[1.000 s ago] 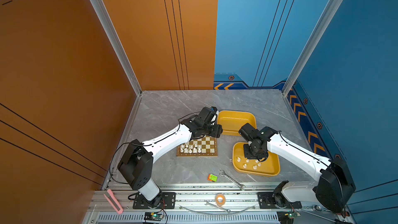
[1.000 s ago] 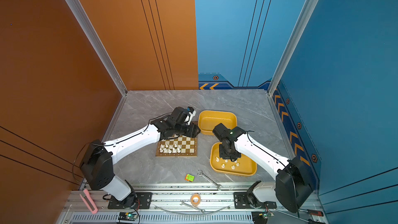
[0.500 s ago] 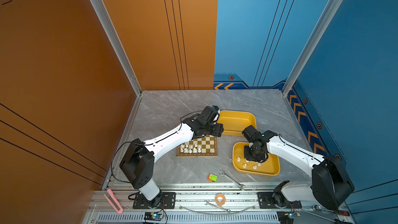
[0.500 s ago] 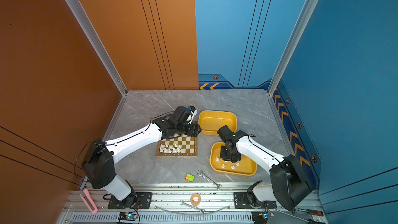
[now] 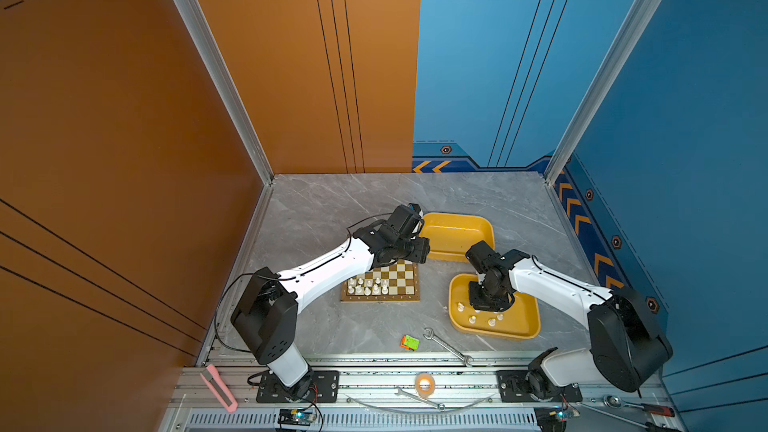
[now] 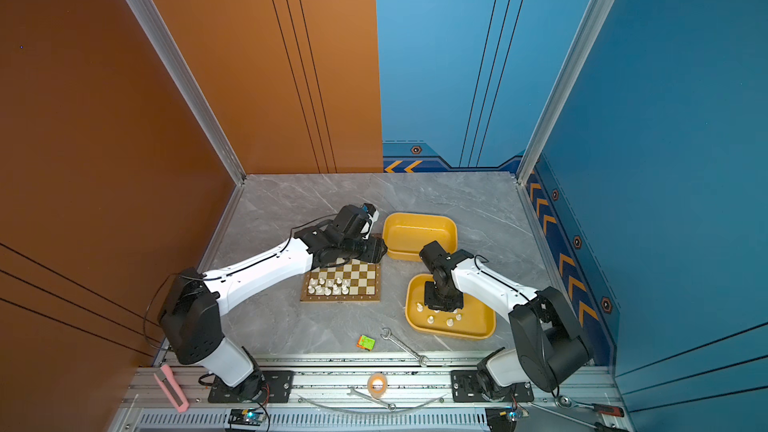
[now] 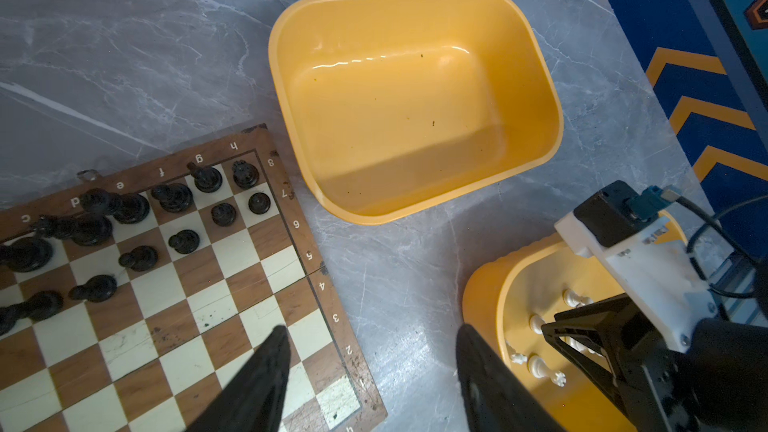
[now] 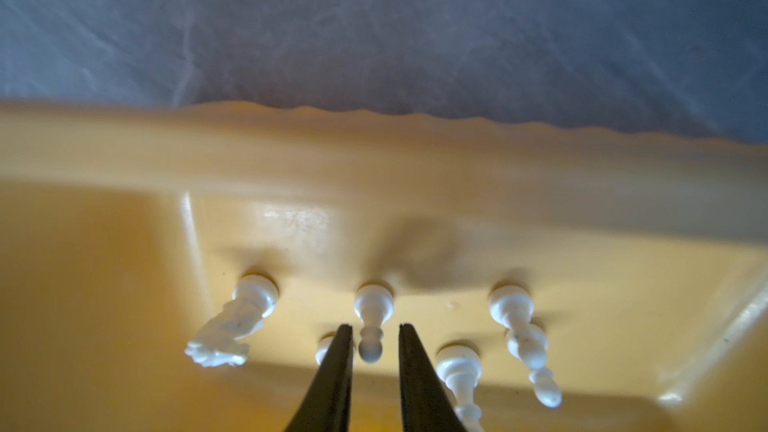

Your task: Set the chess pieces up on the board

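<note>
Right jaws lowered into near yellow tray (image 5: pixel 521 320); white pawn (image 8: pixel 371 320) straddled, jaws narrowly parted, not clamped. Left jaws held wide, empty, near that tray.

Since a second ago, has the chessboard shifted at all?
No. The board keeps the same gap to the empty yellow tray and the wrench in a top view.

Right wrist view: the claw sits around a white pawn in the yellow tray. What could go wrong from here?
The right claw straddles the white pawn with a gap on each side; if it shuts off-centre, the pawn could tip or squirt out. A taller white piece stands close beside the claw and could get knocked over, or pinched along with the pawn, in the yellow tray.
</note>
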Controlling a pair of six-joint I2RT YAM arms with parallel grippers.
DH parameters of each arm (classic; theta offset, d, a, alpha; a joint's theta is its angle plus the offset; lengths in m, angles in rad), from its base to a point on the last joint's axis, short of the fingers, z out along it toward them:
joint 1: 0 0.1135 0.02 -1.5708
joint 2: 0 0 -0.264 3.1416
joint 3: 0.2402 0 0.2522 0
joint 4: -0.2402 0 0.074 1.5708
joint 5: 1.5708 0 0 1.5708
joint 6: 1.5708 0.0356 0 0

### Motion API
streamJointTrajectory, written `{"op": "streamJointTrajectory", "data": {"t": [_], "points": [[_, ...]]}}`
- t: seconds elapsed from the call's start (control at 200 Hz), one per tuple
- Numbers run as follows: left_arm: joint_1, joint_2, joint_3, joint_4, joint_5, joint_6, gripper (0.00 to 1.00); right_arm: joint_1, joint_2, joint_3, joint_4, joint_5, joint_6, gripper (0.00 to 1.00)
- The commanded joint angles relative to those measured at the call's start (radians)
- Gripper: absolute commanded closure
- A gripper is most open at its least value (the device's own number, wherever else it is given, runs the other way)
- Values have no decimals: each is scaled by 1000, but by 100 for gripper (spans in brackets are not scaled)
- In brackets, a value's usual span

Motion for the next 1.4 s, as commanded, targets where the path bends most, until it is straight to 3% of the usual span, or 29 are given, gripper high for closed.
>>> {"op": "streamJointTrajectory", "data": {"t": [0.0, 0.641, 0.931, 1.122, 1.397], "points": [[-5, -11, 14, -29, -30, -7, 35, -6, 15, 6, 6, -3, -24, 78], [17, -16, 29, -51, -28, 13, 36, -10, 67, 53, 12, 0, -38, 87], [52, -26, 13, -40, -21, 18, 36, -12, 36, 140, -89, 41, -56, 90], [110, -65, -8, -47, -36, 45, 36, -12, 22, 243, -163, 63, -69, 91], [283, -242, -164, -41, -55, 44, 35, 13, 112, 483, -262, 96, -102, 92]]}}
